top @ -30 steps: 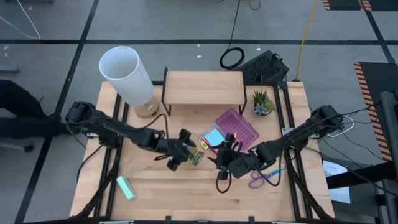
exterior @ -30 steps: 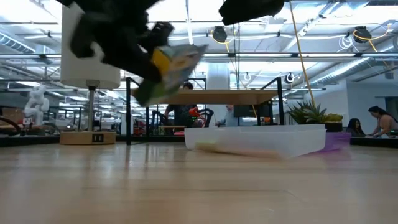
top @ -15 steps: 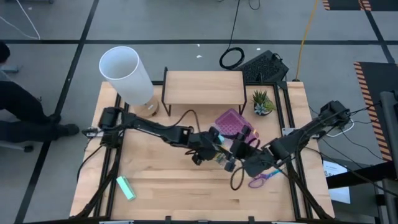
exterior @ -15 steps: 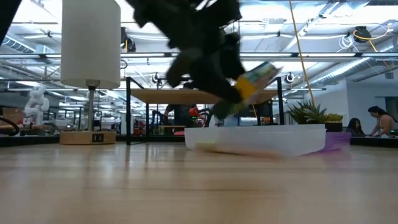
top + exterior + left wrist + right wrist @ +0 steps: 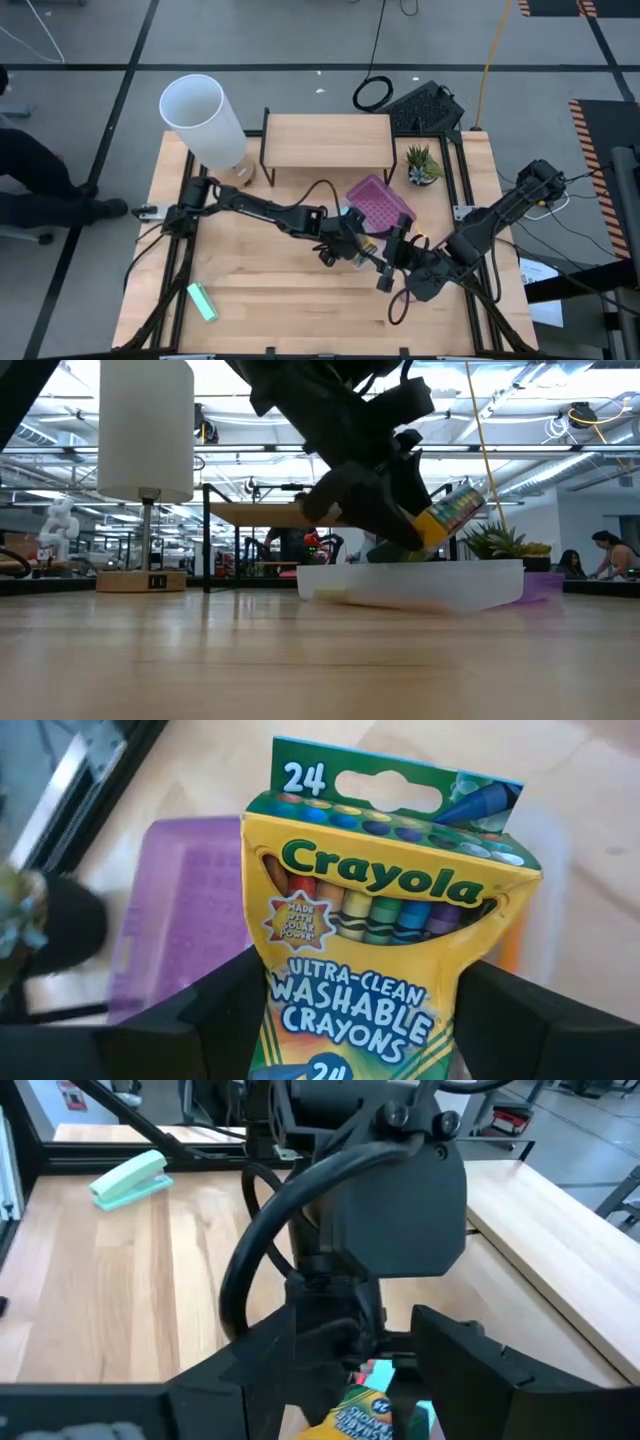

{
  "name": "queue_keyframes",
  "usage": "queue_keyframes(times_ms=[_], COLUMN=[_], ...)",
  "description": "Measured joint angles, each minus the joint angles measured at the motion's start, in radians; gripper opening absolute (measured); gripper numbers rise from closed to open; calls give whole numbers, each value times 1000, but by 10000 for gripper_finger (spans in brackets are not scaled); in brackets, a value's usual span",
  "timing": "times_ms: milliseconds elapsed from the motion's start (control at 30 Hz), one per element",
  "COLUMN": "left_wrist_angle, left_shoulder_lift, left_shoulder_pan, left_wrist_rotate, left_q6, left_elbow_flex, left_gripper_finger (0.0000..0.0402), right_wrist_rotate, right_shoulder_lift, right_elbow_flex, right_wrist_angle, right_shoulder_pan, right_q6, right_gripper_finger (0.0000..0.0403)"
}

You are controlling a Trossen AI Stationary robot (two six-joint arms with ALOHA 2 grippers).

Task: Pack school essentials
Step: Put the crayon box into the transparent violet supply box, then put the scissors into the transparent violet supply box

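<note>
Only wrist-close — "Crayola" crayon box (image 5: 370, 935) in left gripper (image 5: 365, 1020)

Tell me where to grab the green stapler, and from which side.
Grip the green stapler across its narrow sides at mid-length, coming straight down from above. It lies flat, long and slim, diagonal on bare wood with nothing beside it, so turn the fingers crosswise to its length. The left gripper holds the crayon box.
</note>
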Motion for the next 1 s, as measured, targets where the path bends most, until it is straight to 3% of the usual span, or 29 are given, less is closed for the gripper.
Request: queue_keyframes(times_ms=[133,433,600,800,1000], left_wrist_angle=[-8,-34,-35,-90,-265], left_shoulder_lift=[-1,-2,-2,-23,-35], left_shoulder_pan=[5,3,-13,-64,-149], left_wrist_rotate=[-43,-47,-126,-336,-399], left_q6=[4,-3,-3,-51,-249], left_elbow_flex=[0,-1,-1,-1,-2], left_gripper_finger=[296,392,395,391,390], right_wrist_rotate=[1,-3,-7,-9,-45], right_shoulder_lift=[0,0,0,0,3], right_elbow_flex=[0,0,0,1,1], right_wrist_angle=[0,-4,-4,-39,-148], right_shoulder_pan=[2,3,3,3,3], right_q6=[1,23,28,39,54], right_gripper_finger=[194,194,194,194,194])
